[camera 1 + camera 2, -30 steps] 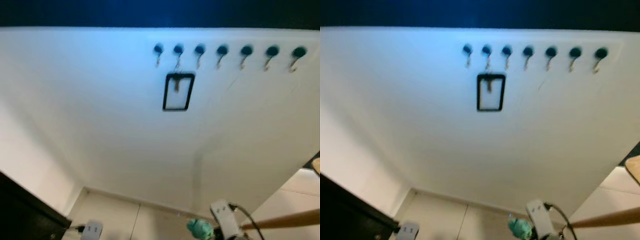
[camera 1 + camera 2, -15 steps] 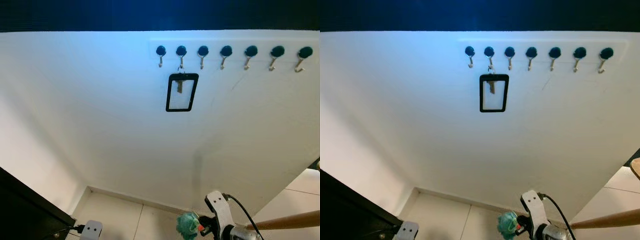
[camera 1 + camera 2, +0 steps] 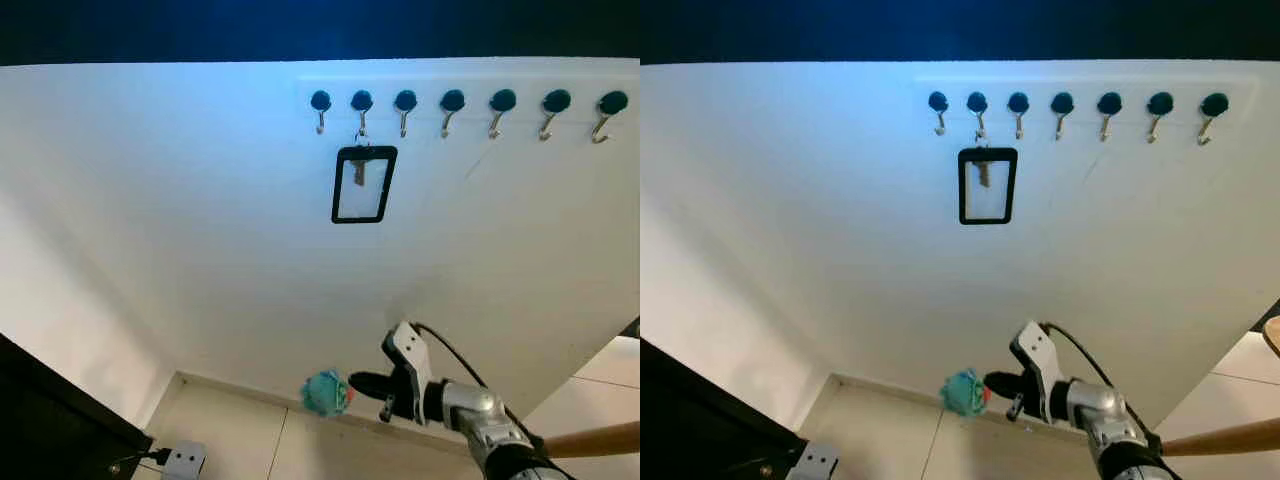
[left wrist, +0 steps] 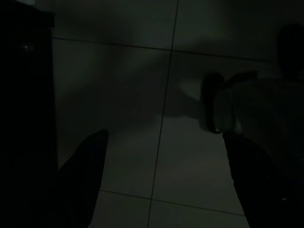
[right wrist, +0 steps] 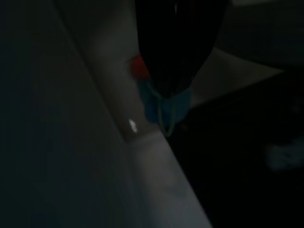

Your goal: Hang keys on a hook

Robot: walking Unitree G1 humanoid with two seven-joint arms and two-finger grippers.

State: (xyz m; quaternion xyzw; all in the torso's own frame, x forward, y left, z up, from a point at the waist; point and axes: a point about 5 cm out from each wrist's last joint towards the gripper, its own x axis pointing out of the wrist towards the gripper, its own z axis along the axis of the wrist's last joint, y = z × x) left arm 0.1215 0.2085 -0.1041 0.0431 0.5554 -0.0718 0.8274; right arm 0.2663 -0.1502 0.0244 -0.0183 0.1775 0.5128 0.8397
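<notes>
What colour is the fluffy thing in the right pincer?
Teal fluffy keychain, with a small red part; clearest in the left eye view.

Head views: sharp and evenly exposed, with a cool bluish cast strongest on the upper wall near the hooks; brightness falls toward a warmer, dimmer lower left. A dark band crosses the top edge. The wall's top line bows slightly, showing wide-angle distortion. A soft shadow edge runs down the wall at left. Wrist views: very dark and grainy. The left shows faint tile seams on the floor; the right is blurred, with one small glint on a pale surface.
</notes>
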